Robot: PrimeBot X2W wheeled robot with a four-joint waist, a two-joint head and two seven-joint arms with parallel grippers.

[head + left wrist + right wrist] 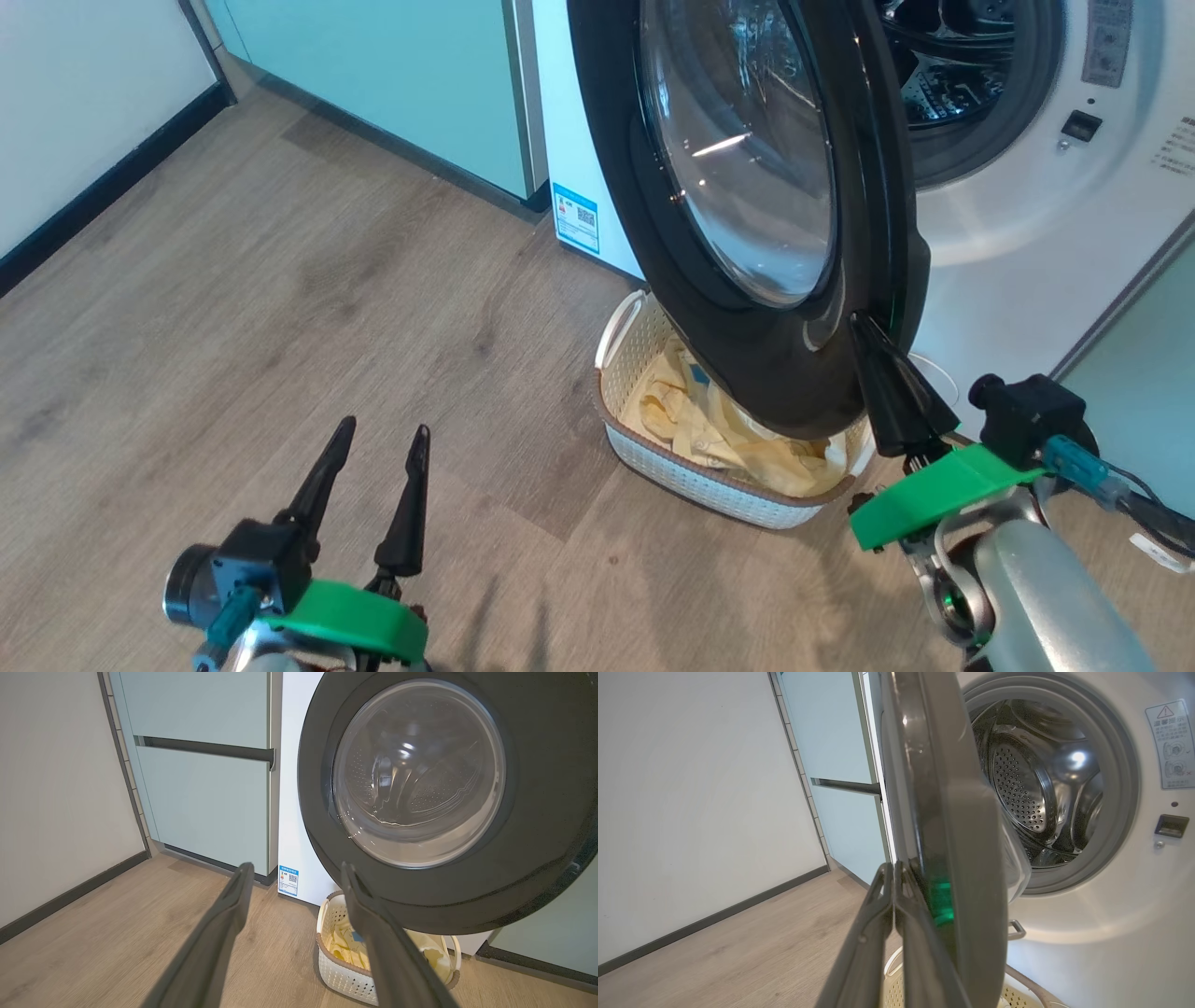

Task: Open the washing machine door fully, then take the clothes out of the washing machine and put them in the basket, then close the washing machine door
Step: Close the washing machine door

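The right claw [864,341], fingers pressed together on nothing, has its tip at the lower black rim of the washing machine door [747,373], which stands half open. Under the door the basket [691,481] sits on the floor [280,280], holding the clothes [709,429]. The left claw [384,431] hangs spread apart, well aside.

Your left pincer [386,427] hangs low on the left, its two dark fingers spread well apart and pointing forward. Your right pincer [861,325] reaches further ahead, its fingers pressed tight together.
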